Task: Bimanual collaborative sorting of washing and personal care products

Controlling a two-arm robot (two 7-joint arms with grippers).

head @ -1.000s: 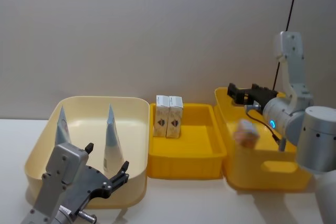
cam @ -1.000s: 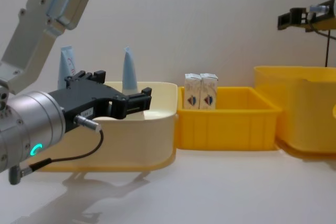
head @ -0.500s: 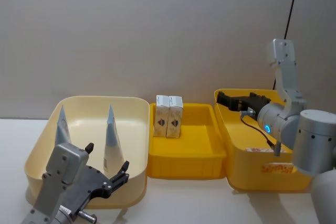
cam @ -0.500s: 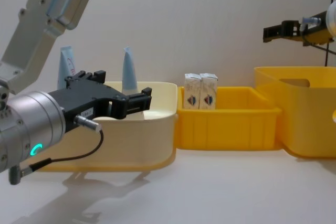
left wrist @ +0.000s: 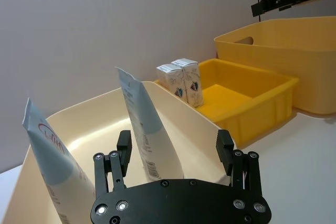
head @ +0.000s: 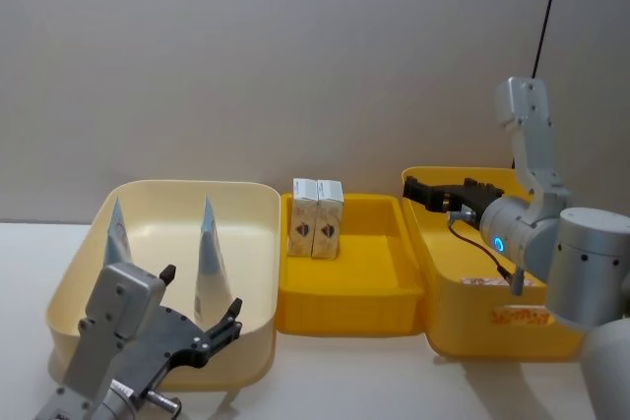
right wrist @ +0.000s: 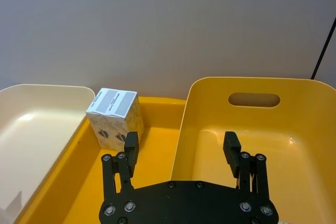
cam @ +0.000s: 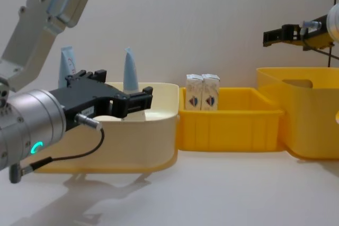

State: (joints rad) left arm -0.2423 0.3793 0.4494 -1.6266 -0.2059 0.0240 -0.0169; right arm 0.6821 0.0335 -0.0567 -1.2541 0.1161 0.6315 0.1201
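both grippers [left wrist: 174,141] [right wrist: 181,141]: jaws wide, empty

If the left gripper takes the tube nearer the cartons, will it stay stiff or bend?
Probably bends: the tube tapers to a thin flat top. Tall and narrow, standing in the cream tub, it may tip if nudged.

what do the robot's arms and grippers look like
The left arm and right arm are silver-grey: rounded cylindrical joints, boxy pale links. Each wrist has a cyan ring light and a thin black cable. The left gripper and right gripper are black, two-fingered, with silver screws.
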